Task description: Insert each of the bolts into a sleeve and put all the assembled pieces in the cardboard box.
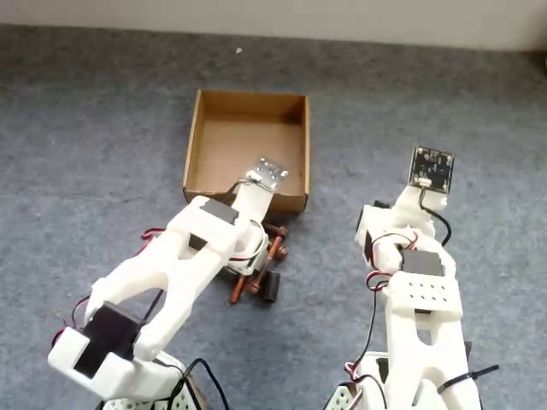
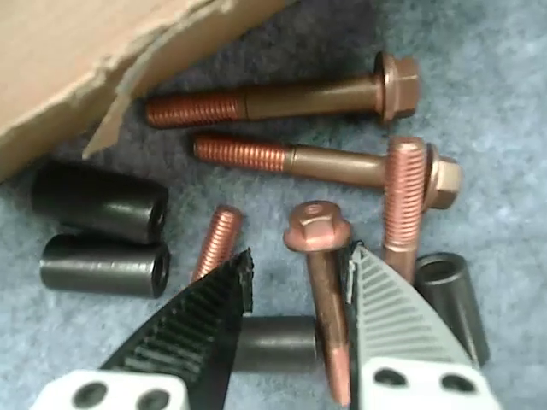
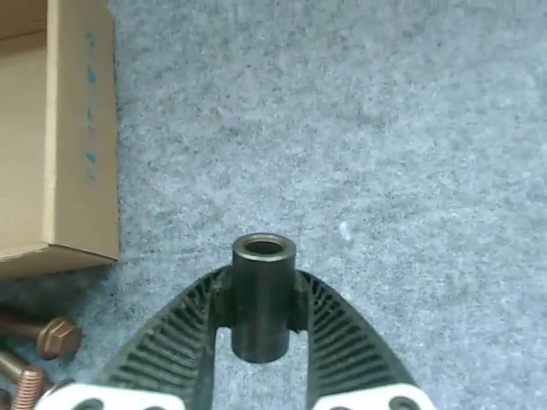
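Left jaws apart astride one bolt [image 2: 320,273] amid loose sleeves [image 2: 102,266].

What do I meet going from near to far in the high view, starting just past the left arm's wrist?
Loose bolts and sleeves → cardboard box.

The left arm [image 1: 171,282] and right arm [image 1: 419,299] are white plastic shells with black motor blocks. Red and black cables [image 1: 373,278] loop at the joints. The dark, ribbed, triangular fingers [image 2: 201,325] sit on white bases with holes.
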Tool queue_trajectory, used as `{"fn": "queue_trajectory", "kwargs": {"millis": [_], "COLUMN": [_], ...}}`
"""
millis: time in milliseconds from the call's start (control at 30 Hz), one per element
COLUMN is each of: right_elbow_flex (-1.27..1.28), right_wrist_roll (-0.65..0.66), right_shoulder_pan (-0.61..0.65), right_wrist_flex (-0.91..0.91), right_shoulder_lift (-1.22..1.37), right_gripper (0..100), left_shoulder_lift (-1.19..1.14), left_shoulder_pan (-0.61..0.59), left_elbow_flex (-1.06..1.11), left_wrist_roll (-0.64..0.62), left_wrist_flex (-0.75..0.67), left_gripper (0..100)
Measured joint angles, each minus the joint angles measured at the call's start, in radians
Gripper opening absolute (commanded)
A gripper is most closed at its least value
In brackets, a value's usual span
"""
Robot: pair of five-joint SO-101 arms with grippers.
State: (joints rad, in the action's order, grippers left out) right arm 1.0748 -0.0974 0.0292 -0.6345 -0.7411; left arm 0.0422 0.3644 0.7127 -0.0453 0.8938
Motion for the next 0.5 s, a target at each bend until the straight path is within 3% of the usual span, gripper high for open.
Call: {"fn": "queue_trajectory", "kwargs": {"millis": [500], "right_elbow_flex": [0.000], "right_wrist_roll": [0.000], "right_shoulder_pan": [0.000], "right_wrist_flex": [0.000], "right_shoulder_lift": [0.000], "right_gripper": [0.6], "left_shoulder_lift": [-0.028], "left_shoulder_pan": [0.011], "left_elbow_flex": [-0.015], "left_wrist_roll": [-0.005], "left_wrist_flex": [-0.009], "left_gripper": [1]}}
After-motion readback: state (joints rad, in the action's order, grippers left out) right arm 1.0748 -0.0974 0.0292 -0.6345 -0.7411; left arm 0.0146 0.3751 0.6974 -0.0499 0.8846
